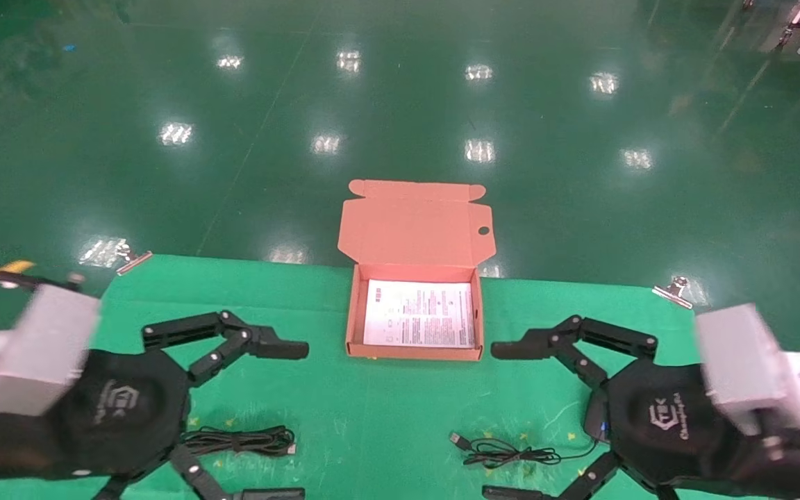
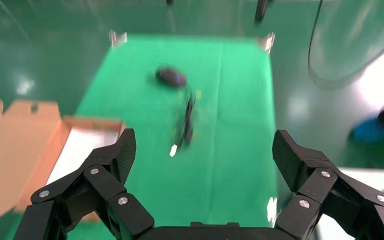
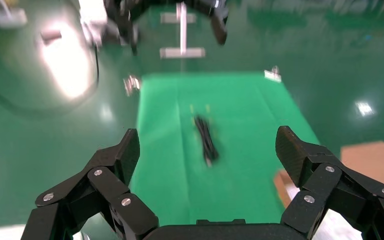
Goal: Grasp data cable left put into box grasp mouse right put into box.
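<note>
Currently, read the status below.

Progress: you have neither item packed. The box (image 1: 414, 310) holds only a white printed sheet (image 1: 419, 314); both grasps and both placements remain, in my judgement.

Left claw (image 1: 261, 417): jaws spread wide, holding nothing. It hovers over the table (image 1: 344, 417).

Data cable (image 1: 240, 440): it lies on the table well below the left claw's two fingers, untouched. In the right wrist view it shows ahead of that claw (image 3: 207, 140).

Right claw (image 1: 504, 420): jaws spread wide, holding nothing, mirroring the left claw.

Mouse (image 1: 596, 415): it sits on the table well below the right claw's body, partly hidden. Its cord (image 1: 504, 453) and USB plug trail well below that claw's fingers. The left wrist view shows the mouse farther off (image 2: 170, 76).

Box position: ahead of both claws, between their forward fingertips, lid flap standing open.

Materials: the box is orange-brown cardboard, shallow, with one round hole in the flap. The data cable is thick, black, bundled in tight long loops. The mouse is a black oval; its cord is thin and loosely tangled. The table cover is green cloth, clipped at the far corners.
</note>
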Robot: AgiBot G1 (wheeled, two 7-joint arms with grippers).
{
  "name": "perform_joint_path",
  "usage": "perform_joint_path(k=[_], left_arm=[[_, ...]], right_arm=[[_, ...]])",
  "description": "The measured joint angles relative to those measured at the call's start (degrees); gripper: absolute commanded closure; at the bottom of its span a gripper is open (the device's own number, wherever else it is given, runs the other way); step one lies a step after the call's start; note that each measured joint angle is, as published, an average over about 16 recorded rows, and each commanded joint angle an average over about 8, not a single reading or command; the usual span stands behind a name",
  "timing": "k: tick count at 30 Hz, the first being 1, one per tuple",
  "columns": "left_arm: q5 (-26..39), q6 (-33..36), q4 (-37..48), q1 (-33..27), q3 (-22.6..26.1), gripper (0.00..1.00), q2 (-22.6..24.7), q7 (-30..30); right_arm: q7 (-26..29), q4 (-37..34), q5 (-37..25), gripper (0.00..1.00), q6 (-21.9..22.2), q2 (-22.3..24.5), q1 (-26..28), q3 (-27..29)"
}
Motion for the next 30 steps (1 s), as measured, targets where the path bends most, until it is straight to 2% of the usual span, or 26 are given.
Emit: perform_joint_path(k=[8,15,21,30], left_arm=[[11.86,0.84,-0.17,-8.57,7.67,0.0,3.2,-1.06],[19.95,0.33,-0.19,-12.61,13.39,0.0,5.96,-0.33],[26.93,-1.03,-0.45,-13.75,17.53,0.0,8.33,0.68],[37.15,-4.86,-1.05,-12.06,22.32,0.0,11.31,2.74]], right_arm=[[-5.02,1.26,-14.43,0.0,-1.76,-2.83,10.37,-8.64],[-9.39,1.65,-23.97,0.0,-1.54,-5.62,16.15,-16.74],[-12.42,1.73,-31.22,0.0,-0.23,-8.23,17.94,-22.59],[-13.68,1.65,-40.37,0.0,3.48,-11.3,16.07,-28.05]])
